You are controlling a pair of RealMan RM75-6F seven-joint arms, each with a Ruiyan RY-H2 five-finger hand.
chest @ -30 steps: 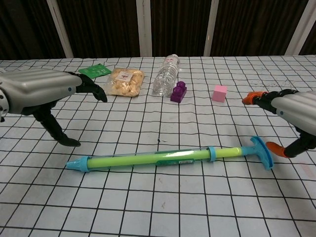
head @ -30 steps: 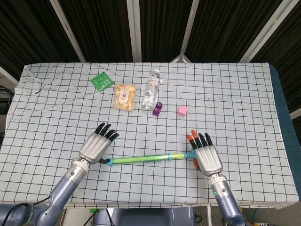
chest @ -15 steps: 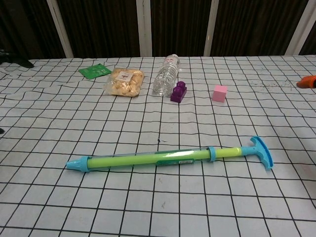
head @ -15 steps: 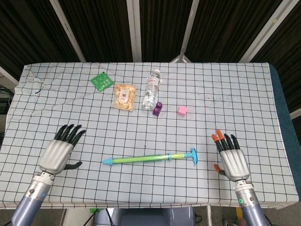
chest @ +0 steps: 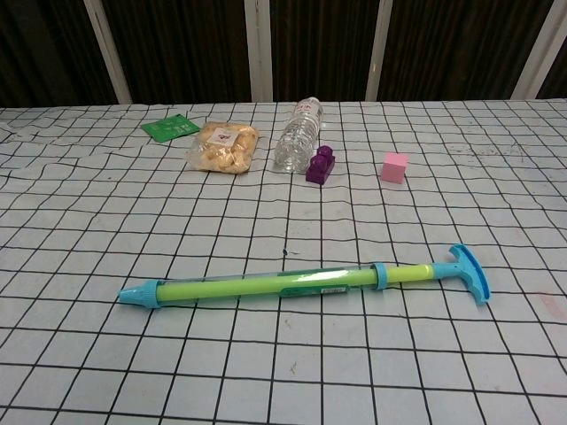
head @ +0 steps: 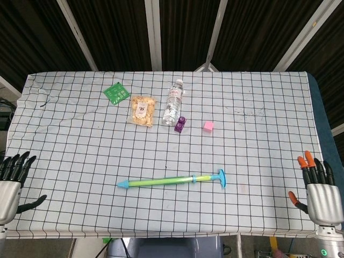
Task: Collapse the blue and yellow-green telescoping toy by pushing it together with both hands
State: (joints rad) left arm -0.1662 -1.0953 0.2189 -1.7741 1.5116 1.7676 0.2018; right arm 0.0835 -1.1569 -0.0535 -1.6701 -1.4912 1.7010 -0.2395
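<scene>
Table w/ checked cloth fills both views; its near edge is cut off in chest view, far corners visible only from head cam. Left hand is partly cropped at the left frame edge, right hand sits at the lower right corner over the cloth's edge; neither shows in chest view. Both hold nothing, fingers spread wide, black tips on the left, orange + black on the right.

Telescoping toy lies flat in the near-centre of the cloth, untouched, blue tip pointing left, blue T-handle at right, yellow-green tube between. Label print on the tube too small to read. Lots of bare cloth all round it, on both ends and toward the front edge.

Vs 0.5 s ago: both hands have pulled further out to the sides and back, well apart from the toy; toy hasn't shifted.

Far row, well apart from the toy: water bottle lying down, snack bag left of it, green packet further left, purple block just beside the bottle, pink cube to the right.
</scene>
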